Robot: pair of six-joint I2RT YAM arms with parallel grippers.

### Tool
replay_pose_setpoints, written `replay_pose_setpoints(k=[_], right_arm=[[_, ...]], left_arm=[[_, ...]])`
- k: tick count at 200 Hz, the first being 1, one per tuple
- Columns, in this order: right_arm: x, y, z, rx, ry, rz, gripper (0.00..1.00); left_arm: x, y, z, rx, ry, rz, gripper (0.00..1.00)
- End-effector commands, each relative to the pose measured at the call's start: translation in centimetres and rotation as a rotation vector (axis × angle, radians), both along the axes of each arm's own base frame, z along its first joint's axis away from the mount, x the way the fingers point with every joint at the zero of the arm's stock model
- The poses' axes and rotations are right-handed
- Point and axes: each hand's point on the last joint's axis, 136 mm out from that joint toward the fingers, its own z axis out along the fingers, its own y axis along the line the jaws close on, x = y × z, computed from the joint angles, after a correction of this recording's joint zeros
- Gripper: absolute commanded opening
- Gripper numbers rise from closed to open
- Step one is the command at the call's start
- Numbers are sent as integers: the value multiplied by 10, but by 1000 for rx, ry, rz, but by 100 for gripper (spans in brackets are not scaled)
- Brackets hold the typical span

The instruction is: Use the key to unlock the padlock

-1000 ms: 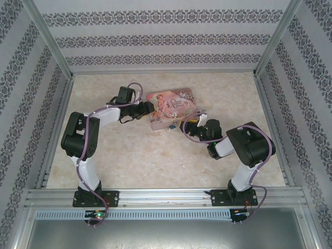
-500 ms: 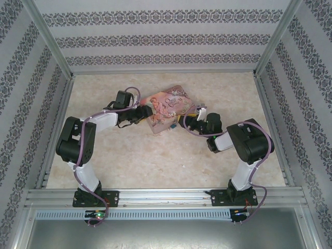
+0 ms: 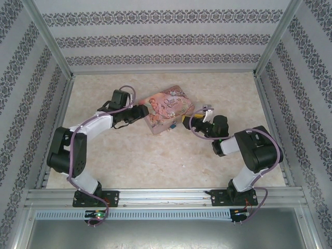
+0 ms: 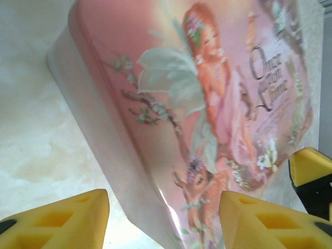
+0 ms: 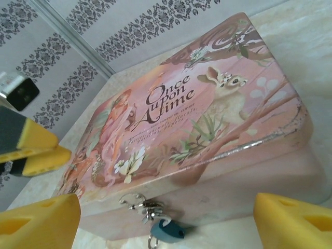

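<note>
Tabletop (image 3: 155,155): pale marbled surface under both arms.
Pink tin (image 3: 167,108): lies between the two end effectors, one edge inside the left one's span.
Left end effector (image 4: 163,223): fingers partly open, straddling the tin's side.
Right end effector (image 5: 166,220): fingers spread wide, gripping nothing.
Padlock (image 5: 167,231): hangs on the tin's clasp, just ahead of the right end effector, centred between its fingers.

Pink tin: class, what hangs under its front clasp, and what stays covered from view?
Under the silver clasp on the front wall of the pink tin hangs the blue padlock. The shut lid covers whatever is inside the tin.
</note>
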Motion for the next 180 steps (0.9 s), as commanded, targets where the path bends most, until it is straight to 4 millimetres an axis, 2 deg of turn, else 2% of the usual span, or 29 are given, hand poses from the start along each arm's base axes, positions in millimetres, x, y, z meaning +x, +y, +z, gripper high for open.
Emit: replay_pose_setpoints(k=[1,35,66,106,135,180], right_arm=[[-11,0,5,19,-4,45,86],[-23,9,11,64,6,117,85],[-27,15,7,89,35,153,84],[-27,27,-4,100,66,182,82],[-21,40,-11,117,71,205,79],[-14,55,-24,107,77,229,79]], left_arm=[[-5,9,25,57,-73,-6,57],[-9,-6,57,6,-150,-85,54],[-11,-29,64,-50,-136,-158,50],[-6,-64,60,-99,-98,-240,47],[-1,-86,49,-112,-58,-293,46],[5,-101,25,-104,17,-325,43]])
